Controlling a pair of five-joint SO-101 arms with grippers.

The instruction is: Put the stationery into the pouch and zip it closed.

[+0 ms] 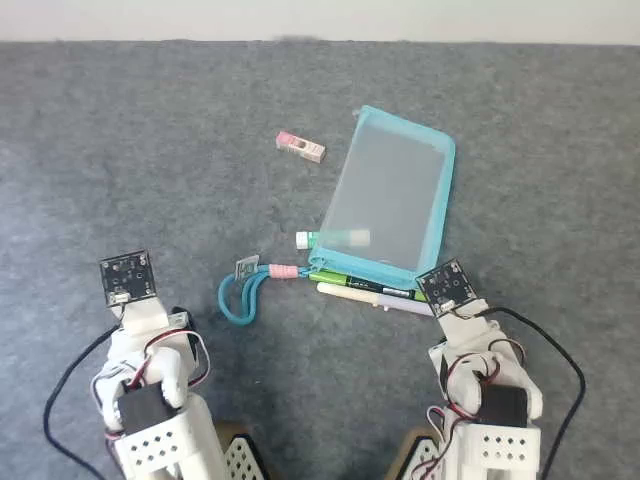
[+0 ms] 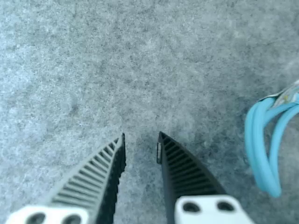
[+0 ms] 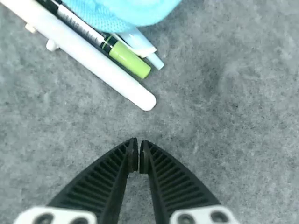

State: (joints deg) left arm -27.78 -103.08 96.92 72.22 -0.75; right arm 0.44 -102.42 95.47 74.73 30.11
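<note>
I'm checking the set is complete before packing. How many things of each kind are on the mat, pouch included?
Pouch, with strap: 1
Pens: 3 (white pen, green-tipped pen, pale blue pen)
Green-and-white marker at the pouch's edge: 1
Eraser: 1
Total: 6

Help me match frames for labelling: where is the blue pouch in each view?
High view: pouch right of centre, ahead of the right arm.
Left wrist view: its strap loop beside the open left gripper.
Right wrist view: pouch corner beyond the white pen.
Shared landmark: that pen, by the pouch's near edge.
</note>
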